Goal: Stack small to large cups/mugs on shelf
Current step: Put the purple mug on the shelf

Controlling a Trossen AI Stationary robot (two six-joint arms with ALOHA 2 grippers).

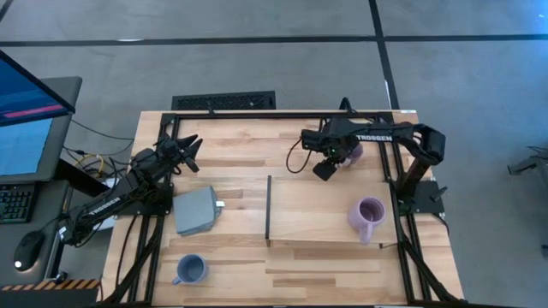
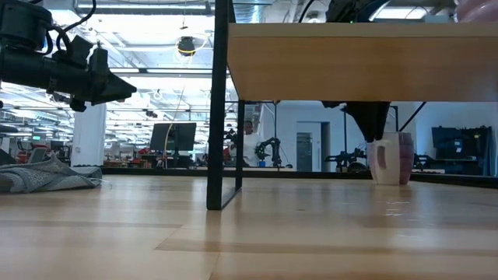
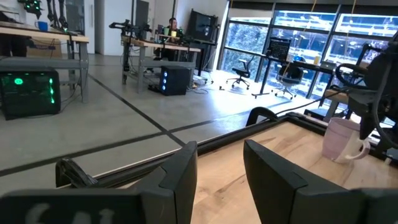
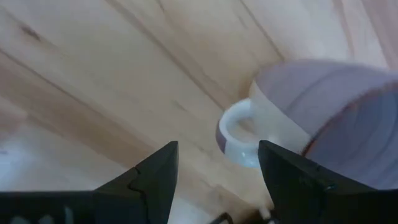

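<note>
One purple mug [image 1: 369, 216] is standing on the shelf [image 1: 317, 210]. The right gripper [image 4: 217, 171], open, is hovering over another purple mug [image 4: 317, 118] at the table's far side. The blue mug [image 1: 189, 270] is waiting; the left gripper [image 3: 219, 168] is idling open.

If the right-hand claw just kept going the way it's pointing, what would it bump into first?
Probably the lavender mug just ahead of the open right gripper. Its handle sits roughly between the fingers, so that would likely touch first, though depth is hard to judge; otherwise the wooden tabletop beneath.

Overhead, table-level and two wrist cameras
</note>
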